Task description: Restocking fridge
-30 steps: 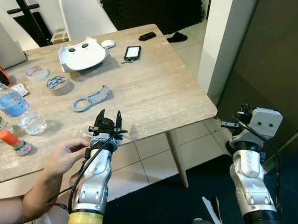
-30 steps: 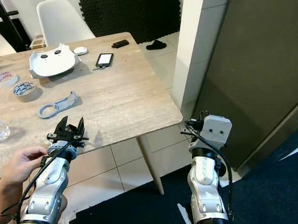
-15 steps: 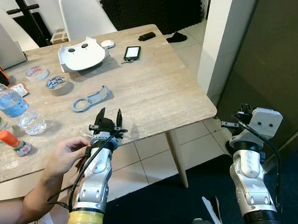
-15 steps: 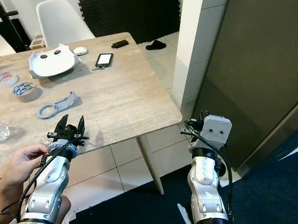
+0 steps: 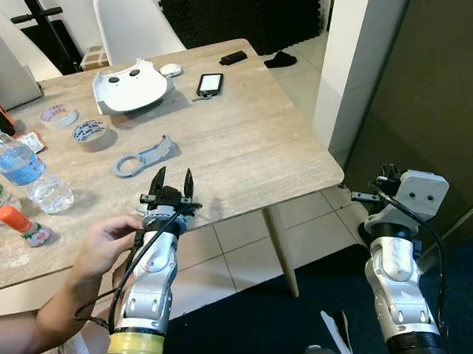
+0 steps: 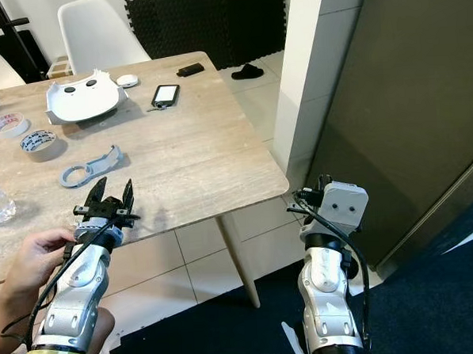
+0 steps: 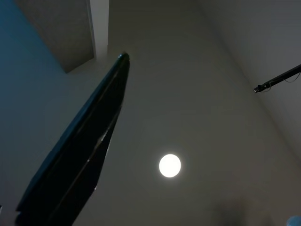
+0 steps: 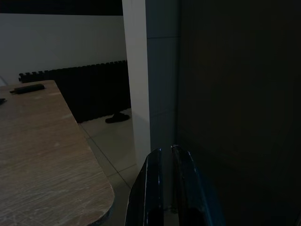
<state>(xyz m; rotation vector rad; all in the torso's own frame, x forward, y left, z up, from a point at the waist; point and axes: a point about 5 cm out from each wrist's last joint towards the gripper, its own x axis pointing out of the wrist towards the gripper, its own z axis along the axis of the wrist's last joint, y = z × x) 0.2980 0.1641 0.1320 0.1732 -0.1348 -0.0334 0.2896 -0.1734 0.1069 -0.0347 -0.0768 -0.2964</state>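
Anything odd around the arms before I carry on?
Yes. A person's hand is gripping the left arm just below the left gripper, which points level and forward, fingers open, at the table edge. The right gripper is shut, idle near the dark door.

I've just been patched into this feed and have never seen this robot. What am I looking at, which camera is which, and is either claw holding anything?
This is a walking humanoid with two silver arms. The two wide pictures come from its head, looking down. The left gripper points level and forward at the near edge of a wooden table, fingers spread and holding nothing, while a person's hand grips that arm's wrist. The right gripper hangs beside a dark door panel, fingers closed on nothing.

The other two pictures come from the wrists. The left looks up at the ceiling and a round light; the right looks dimly past the table corner.

On the table lie tape rolls, a water bottle, a white shell part, a grey bracket and a phone.
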